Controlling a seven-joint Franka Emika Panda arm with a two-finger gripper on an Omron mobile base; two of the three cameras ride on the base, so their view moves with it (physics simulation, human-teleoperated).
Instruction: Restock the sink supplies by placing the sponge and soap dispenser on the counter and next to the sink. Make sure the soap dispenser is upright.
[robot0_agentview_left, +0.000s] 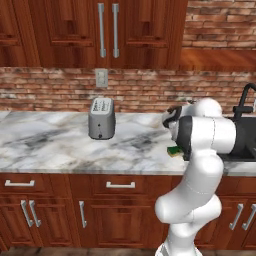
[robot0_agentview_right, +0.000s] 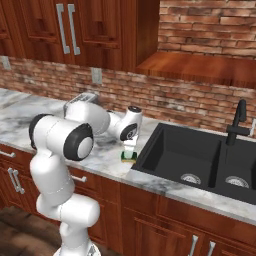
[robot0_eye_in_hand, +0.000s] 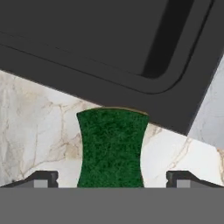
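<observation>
The sponge (robot0_eye_in_hand: 111, 146) lies green side up on the marble counter (robot0_eye_in_hand: 35, 127), just short of the black sink's (robot0_eye_in_hand: 87, 43) rim. In the right base view the sponge (robot0_agentview_right: 128, 156) sits by the sink's (robot0_agentview_right: 185, 150) near left corner. My gripper (robot0_eye_in_hand: 111, 179) hangs straight over it, open, with a fingertip (robot0_eye_in_hand: 43, 178) well clear of the sponge on each side. From the right base camera, the gripper (robot0_agentview_right: 129, 147) points down at the sponge. The left base view shows the sponge (robot0_agentview_left: 174, 150) peeking out beside my arm. The soap dispenser is out of view.
A silver toaster (robot0_agentview_left: 102, 118) stands on the counter (robot0_agentview_left: 50, 145) to the left of my arm. A tall black faucet (robot0_agentview_right: 237, 122) rises behind the sink. Wooden wall cabinets (robot0_agentview_left: 107, 30) hang above, with a brick backsplash behind.
</observation>
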